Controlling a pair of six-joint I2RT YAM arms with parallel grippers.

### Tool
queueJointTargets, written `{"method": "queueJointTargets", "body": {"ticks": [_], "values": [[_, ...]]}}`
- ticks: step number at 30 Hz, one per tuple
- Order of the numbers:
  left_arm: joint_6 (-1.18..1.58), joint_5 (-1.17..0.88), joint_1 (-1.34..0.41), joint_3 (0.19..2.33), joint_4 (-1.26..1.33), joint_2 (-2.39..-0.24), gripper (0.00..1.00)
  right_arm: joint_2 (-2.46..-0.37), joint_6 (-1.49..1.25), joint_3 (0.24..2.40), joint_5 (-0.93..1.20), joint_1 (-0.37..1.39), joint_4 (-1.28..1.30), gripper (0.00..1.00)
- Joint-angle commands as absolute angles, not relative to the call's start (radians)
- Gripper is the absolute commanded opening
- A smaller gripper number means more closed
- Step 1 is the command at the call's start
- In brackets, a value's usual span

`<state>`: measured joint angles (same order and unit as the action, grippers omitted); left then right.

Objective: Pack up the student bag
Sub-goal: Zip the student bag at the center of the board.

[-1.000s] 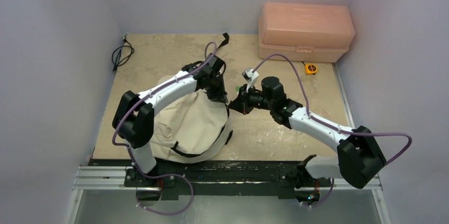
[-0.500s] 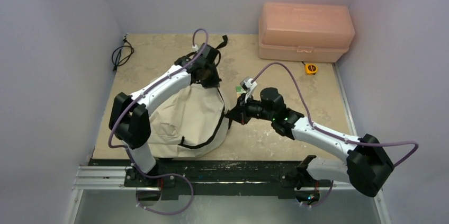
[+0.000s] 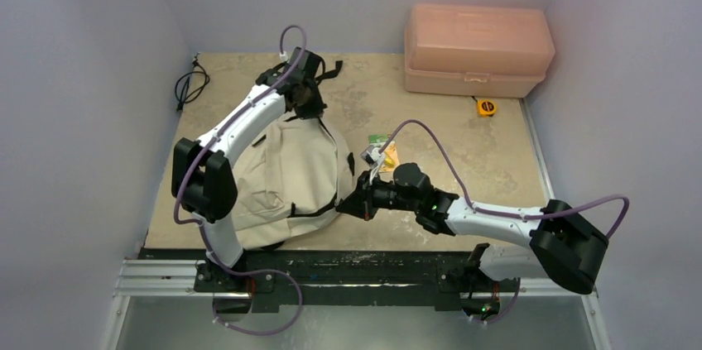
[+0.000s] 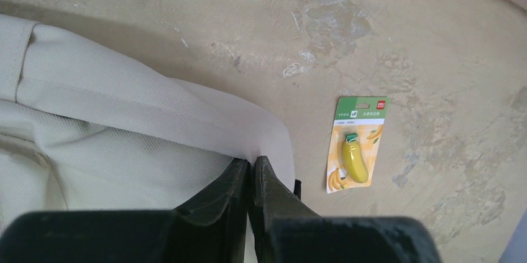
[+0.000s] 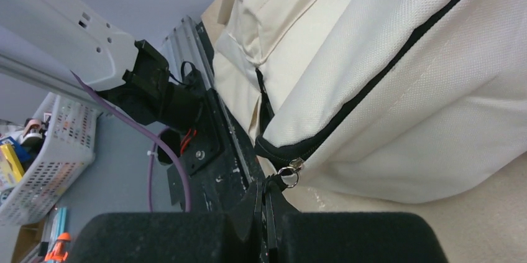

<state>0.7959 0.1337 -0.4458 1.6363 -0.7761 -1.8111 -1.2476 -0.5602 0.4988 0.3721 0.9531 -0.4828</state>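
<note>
Student bag (image 3: 286, 176) lies slumped on the surface (image 3: 447, 118), front-left. It's soft, limp cloth, and I judge it light and prone to sag, so I hold seams and hardware, not panels. Left gripper (image 4: 252, 173) is pinched on its top fabric edge. Right gripper (image 5: 267, 191) is clamped on the zipper pull (image 5: 291, 173). A banana card (image 4: 355, 151) lies just beside the bag.

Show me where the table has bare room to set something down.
Bare table lies between the student bag and the pink box, also between the tape measure and the banana card. Crowded where the right gripper holds the bag.
</note>
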Motion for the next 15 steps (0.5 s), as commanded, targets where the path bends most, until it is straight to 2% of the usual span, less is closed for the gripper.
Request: {"method": "queueJointTargets", "body": {"ticks": [1, 3, 7, 11, 15], "values": [[0.660, 0.171, -0.421, 1.718, -0.755, -1.760, 0.16, -1.236, -0.595, 0.526, 0.435, 0.972, -0.522, 0.00], [0.622, 0.149, -0.423, 1.689, -0.772, -1.727, 0.32, -1.241, -0.583, 0.545, 0.423, 0.973, -0.506, 0.00], [0.560, 0.123, -0.434, 1.625, -0.821, -1.643, 0.48, -1.245, -0.577, 0.550, 0.413, 0.973, -0.503, 0.00], [0.523, 0.082, -0.498, 1.519, -0.831, -1.530, 0.50, -1.240, -0.566, 0.557, 0.395, 0.973, -0.478, 0.00], [0.500, 0.046, -0.636, 1.426, -0.825, -1.468, 0.49, -1.207, -0.563, 0.539, 0.369, 0.973, -0.470, 0.00]]}}
